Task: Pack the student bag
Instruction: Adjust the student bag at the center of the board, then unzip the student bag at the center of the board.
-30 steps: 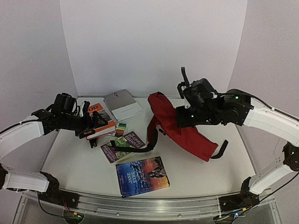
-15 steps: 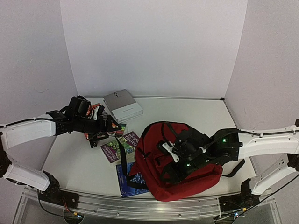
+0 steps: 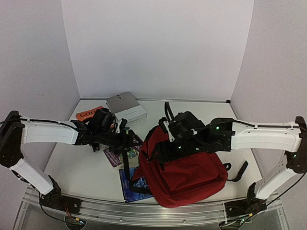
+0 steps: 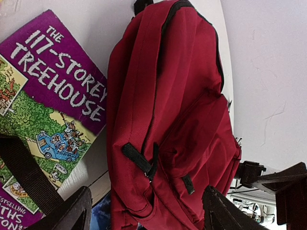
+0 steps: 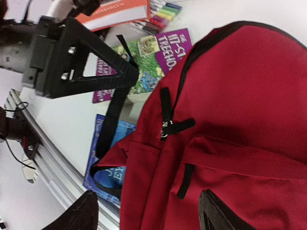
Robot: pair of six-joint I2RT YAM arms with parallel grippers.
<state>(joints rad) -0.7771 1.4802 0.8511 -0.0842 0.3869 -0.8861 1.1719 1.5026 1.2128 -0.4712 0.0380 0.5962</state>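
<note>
the white table [image 3: 81, 167] carries the red student bag [image 3: 187, 175], lying flat at the near right with its front pocket up. the right gripper [image 5: 148, 196] hovers over the bag, fingers spread, gripping nothing. the left gripper [image 4: 146, 201], likewise spread and empty, hangs above the purple treehouse book [image 4: 53, 96] just beside the bag. the bag's left edge overlaps a blue book [image 3: 125, 184]. a black strap [image 4: 19, 172] crosses the purple book.

Top camera looks down; both wrist cameras closely share the bag [image 4: 168, 120].

Plain white walls [image 3: 158, 48], pale tabletop [image 3: 81, 167], metal rail [image 3: 144, 213] along its near edge, even soft light
</note>
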